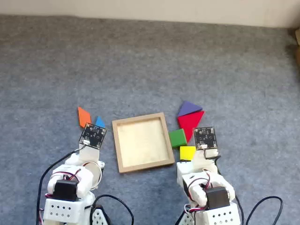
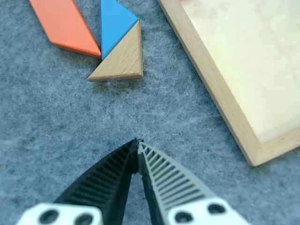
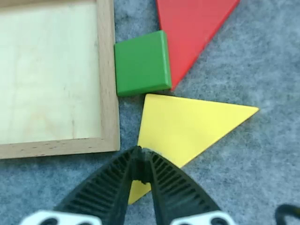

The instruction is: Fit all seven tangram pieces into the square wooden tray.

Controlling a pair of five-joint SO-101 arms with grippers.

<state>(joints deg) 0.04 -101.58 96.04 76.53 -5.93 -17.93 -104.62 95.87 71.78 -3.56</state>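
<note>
High view: the square wooden tray [image 1: 115, 145] lies flat and empty toward the edge of the grey worktop [image 1: 150, 56] where the arms stand. It sits between them, probably so that either arm can reach it. No piece is fitted yet.

Beside the left arm lie the orange parallelogram [image 1: 84, 116], the small blue triangle [image 1: 100, 122] and the plain wooden triangle [image 2: 123, 58]. Blue and wooden touch along one side.

Beside the right arm lie the purple triangle [image 1: 189, 108], large red triangle [image 1: 190, 123], green square [image 1: 177, 138] and yellow triangle [image 1: 187, 152]. The green square sits against the tray rim. This split appears to give each arm its own supply.

The left gripper [image 2: 138, 143] hangs over bare worktop, apart from the wooden triangle, with jaws pressed together and empty. The right gripper [image 3: 139, 152] is at the yellow triangle's edge, jaws likewise together and empty. Whether it touches the piece cannot be told.
</note>
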